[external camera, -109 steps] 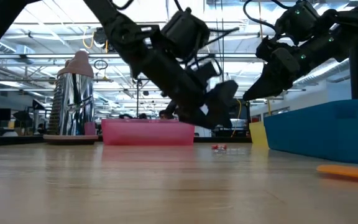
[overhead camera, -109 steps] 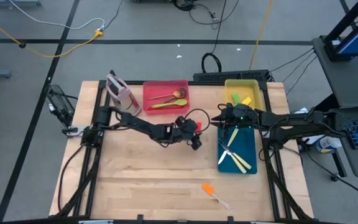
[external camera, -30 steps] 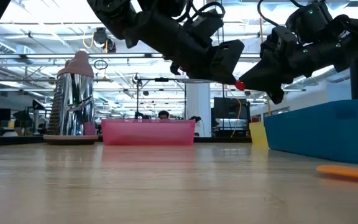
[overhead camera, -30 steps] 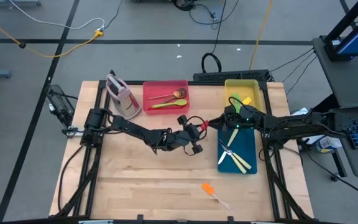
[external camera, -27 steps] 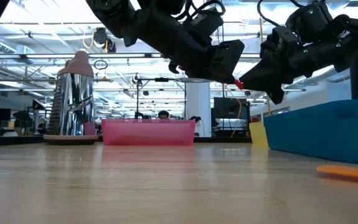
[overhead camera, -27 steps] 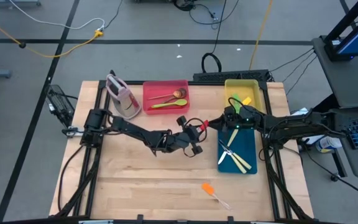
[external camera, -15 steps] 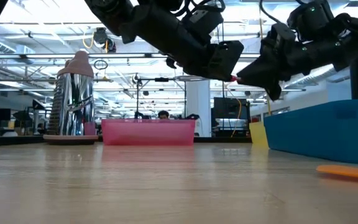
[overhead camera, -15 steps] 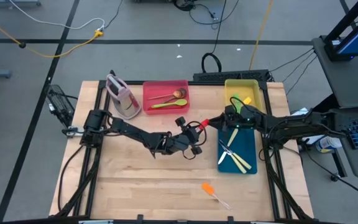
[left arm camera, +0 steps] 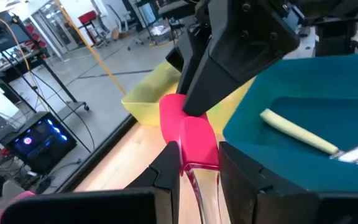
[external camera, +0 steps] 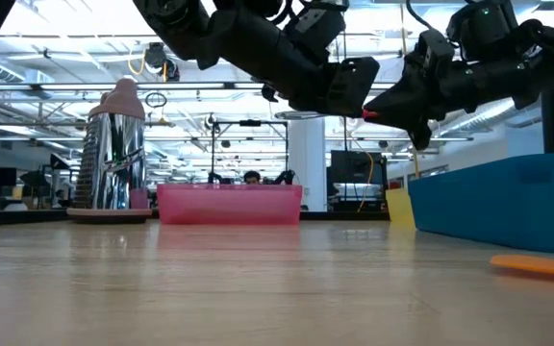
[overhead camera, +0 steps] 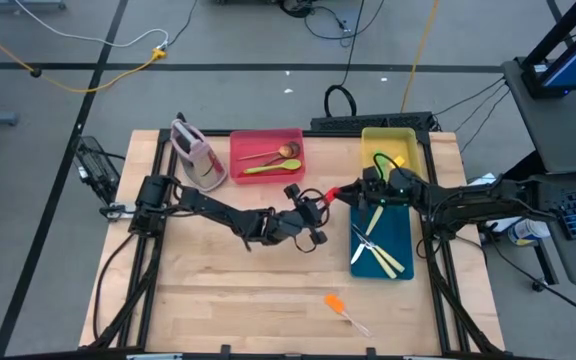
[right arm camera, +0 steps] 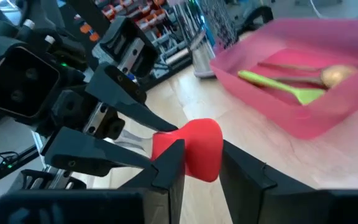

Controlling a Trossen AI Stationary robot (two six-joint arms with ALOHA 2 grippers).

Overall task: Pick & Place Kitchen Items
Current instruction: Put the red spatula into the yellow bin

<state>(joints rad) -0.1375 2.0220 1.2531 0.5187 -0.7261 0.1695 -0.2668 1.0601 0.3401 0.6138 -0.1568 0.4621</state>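
A red-headed spatula [overhead camera: 334, 193] with a clear handle hangs in the air between the red tray [overhead camera: 266, 136] and the blue tray [overhead camera: 400, 232]. My left gripper [overhead camera: 320, 204] is shut on it from the left side. My right gripper [overhead camera: 352, 192] is around it from the right side, not yet closed. In the low view the red head [external camera: 365, 114] shows between the two grippers' tips, well above the table. An orange-headed spatula [overhead camera: 340, 306] lies flat on the table near the front edge. My left gripper pinches the clear handle [left arm camera: 197, 179] just behind the red head between its two fingers [left arm camera: 168, 169]. The fingers come about level from the table's left and lie along the handle. The spatula is clear of the table. My right gripper has the red head [right arm camera: 195, 150] between its two part-open fingers [right arm camera: 166, 167]. It comes about level from the table's right, facing my left gripper. The clear handle [right arm camera: 133, 140] runs on from the head into the other gripper.
The red tray holds a wooden spoon [overhead camera: 276, 154] and a green spoon [overhead camera: 268, 167]. The yellow tray [overhead camera: 392, 134] holds green and yellow utensils. Cream-handled knives [overhead camera: 382, 256] lie in the blue tray. A pink-and-grey container [overhead camera: 196, 152] stands at the far left.
Both grippers have risen and tipped their tips upward a little. The spatula's red head has risen from the table and is now between them.
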